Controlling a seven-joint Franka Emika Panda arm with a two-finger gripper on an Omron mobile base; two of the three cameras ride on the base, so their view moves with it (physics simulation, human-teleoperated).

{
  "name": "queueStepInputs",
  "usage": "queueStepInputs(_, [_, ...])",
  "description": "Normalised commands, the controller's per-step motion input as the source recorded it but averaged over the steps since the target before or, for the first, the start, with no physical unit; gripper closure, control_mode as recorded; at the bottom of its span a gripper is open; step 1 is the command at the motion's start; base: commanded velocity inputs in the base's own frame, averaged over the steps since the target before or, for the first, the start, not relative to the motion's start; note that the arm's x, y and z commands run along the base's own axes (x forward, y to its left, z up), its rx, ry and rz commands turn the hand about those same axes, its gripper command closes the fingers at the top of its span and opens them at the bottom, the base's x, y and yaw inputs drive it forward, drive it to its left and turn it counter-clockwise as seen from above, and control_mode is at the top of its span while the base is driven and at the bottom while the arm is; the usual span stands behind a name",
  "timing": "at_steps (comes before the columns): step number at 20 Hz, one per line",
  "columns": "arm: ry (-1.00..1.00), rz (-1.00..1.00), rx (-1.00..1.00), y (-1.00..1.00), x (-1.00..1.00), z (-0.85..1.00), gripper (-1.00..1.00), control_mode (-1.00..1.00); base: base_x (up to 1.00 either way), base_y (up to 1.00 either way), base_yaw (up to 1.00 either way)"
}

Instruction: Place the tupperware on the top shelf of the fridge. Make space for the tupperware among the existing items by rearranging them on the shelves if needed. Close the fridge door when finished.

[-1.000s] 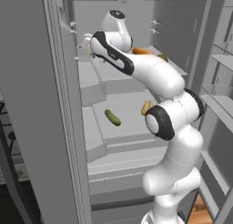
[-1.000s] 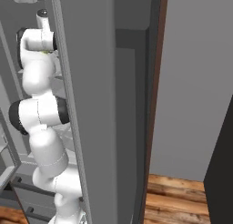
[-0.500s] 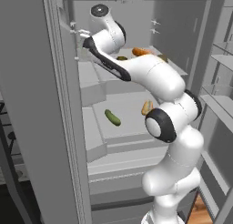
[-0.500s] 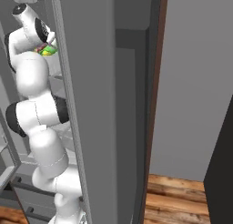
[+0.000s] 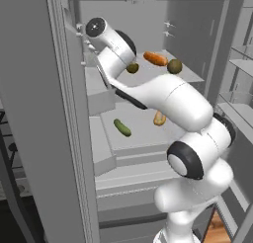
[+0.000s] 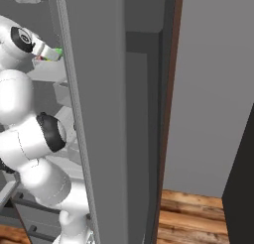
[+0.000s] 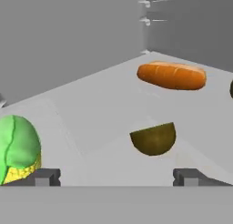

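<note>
Fridge (image 5: 34, 113) open: on top shelf (image 5: 190, 75) lie carrot (image 5: 155, 59) and two round fruits, gripper (image 7: 116, 175) above it, fingers spread wide.

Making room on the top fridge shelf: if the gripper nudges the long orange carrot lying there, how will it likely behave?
The long orange carrot looks rounded and lies on its side on the smooth pale top shelf, so it would probably roll or slide easily. It looks solid, so likely stiff. A sideways push might send it towards the round brown-green fruit beside it.
</note>
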Motion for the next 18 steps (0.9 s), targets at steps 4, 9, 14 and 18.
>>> queueStepInputs(4, [-0.08, 0.00, 0.05, -0.99, -1.00, 0.00, -1.00, -1.00, 0.00, 0.00, 0.00])
queueStepInputs(9, [-0.15, 0.18, 0.02, -0.72, -1.00, -0.03, -1.00, -1.00, 0.00, 0.00, 0.00])
queueStepInputs(14, [0.03, 0.40, -0.03, -0.09, -0.80, -0.12, -1.00, -1.00, 0.00, 0.00, 0.00])
queueStepInputs(18, [0.20, 0.45, 0.00, 0.03, -0.32, 0.00, -1.00, -1.00, 0.00, 0.00, 0.00])
